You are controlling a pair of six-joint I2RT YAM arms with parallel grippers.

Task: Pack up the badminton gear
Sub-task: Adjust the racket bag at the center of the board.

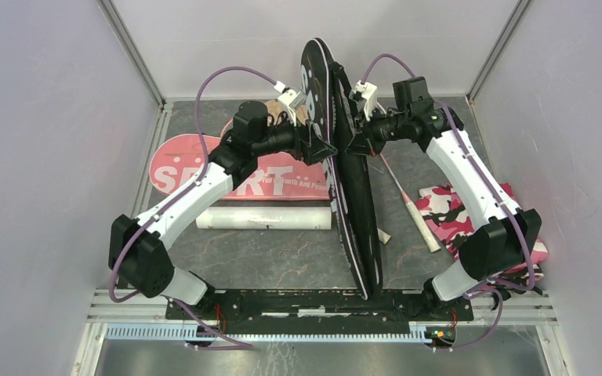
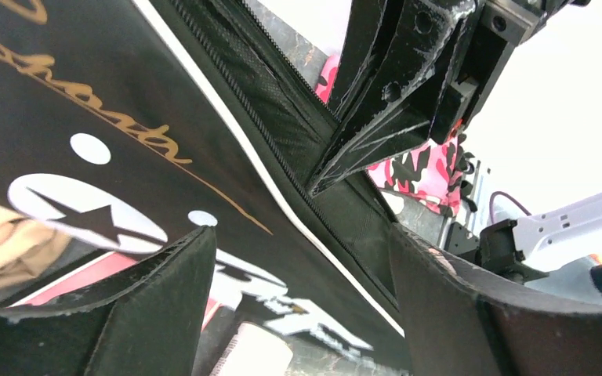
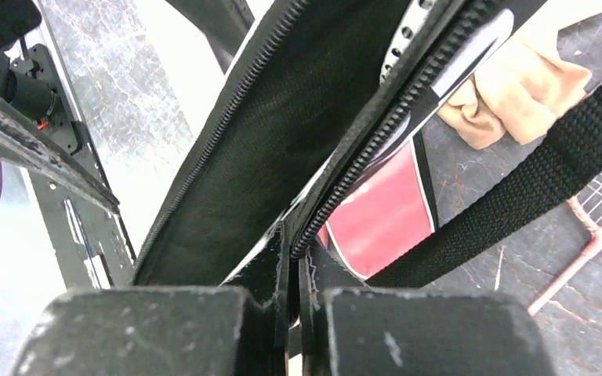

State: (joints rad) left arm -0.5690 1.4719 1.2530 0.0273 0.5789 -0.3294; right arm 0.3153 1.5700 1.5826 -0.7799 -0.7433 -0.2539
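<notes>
Right pincer (image 3: 294, 301) pinches the black cover (image 3: 227, 157), its zipper plain only up close; left pincer (image 2: 296, 235) gapes.

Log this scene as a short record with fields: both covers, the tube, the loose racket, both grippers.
Black racket-shaped cover: upright on edge, middle of table
Right gripper: shut on that cover's zip edge
Left gripper: open, fingers either side of it
Pink racket-shaped cover: flat, left side
Long white tube: lying before the pink cover
Thin-framed racket: lying right, beside pink camouflage cloth
</notes>
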